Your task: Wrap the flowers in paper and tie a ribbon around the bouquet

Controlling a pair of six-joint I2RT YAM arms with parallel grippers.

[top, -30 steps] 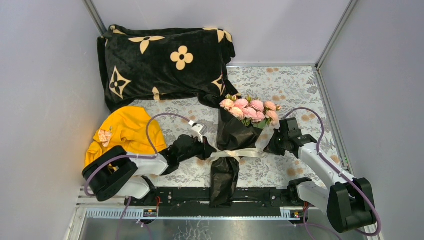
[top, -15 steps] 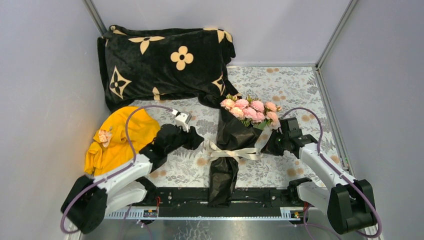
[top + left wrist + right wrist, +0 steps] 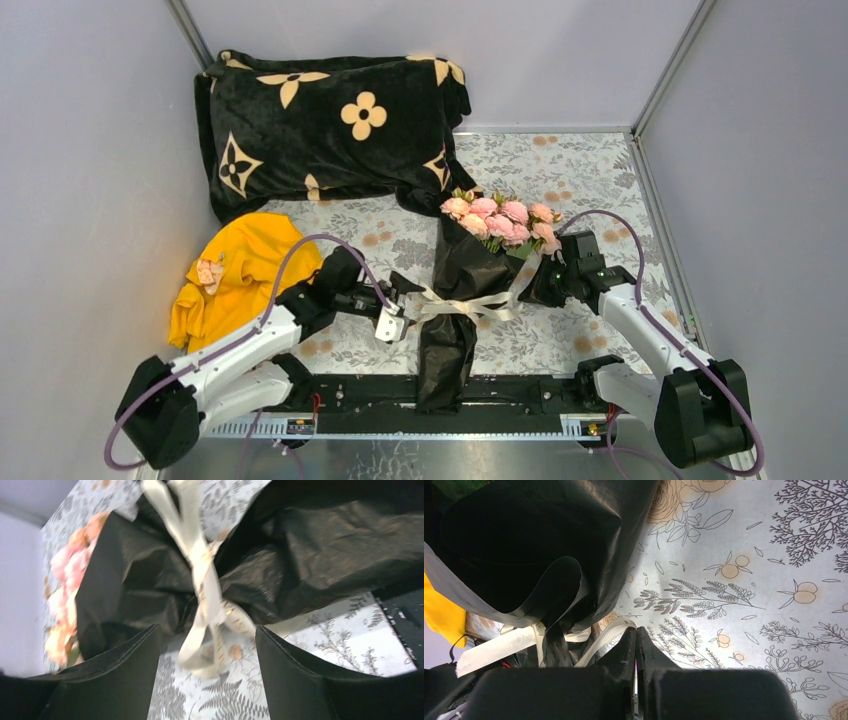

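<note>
Since the earlier view, the left fingers (image 3: 400,290) have risen and turned and now spread wide around the cream-beige fabric ribbon (image 3: 202,580). The right fingers (image 3: 629,642) stay pinched on its 3 o'clock tail. The crinkled black paper bouquet (image 3: 465,270) lies mid-way across the floral-print bench (image 3: 590,170), pink roses (image 3: 500,218) toward 12 o'clock.

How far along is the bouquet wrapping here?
Done: pink roses sit wrapped in the crinkled black paper cone, cream fabric ribbon crossed around its waist. In hand: right tool pinches one ribbon end; left tool open beside the other. Left: probably tightening and finishing the tie.
</note>
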